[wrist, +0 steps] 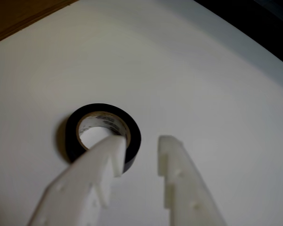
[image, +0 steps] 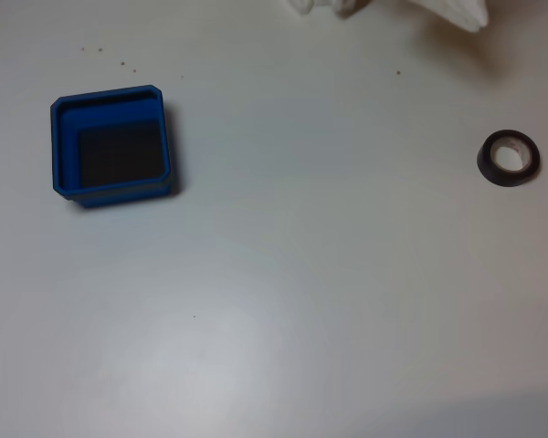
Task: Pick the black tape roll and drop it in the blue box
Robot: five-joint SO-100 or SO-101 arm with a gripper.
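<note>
While the tape (wrist: 103, 134) lies flat at the fixed view's right edge, far from the box (image: 110, 146) at left, the end effector (wrist: 140, 150) hangs open short of it — light, stiff, probably slick — best pinched across the wall.

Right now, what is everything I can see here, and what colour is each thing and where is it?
Blue box: one, bright blue walls with a dark floor, nothing in it, on the left of the table in the fixed view.
Black tape roll: one, black with a pale inner core, lying flat on the right of the table in the fixed view, far from the box; in the wrist view it lies just ahead of the fingers.
Table: one, white, under everything.
Specks: a few, dark, on the table beyond the box in the fixed view.
Gripper: one, white, two fingers spread apart, above the table by the roll in the wrist view.
</note>
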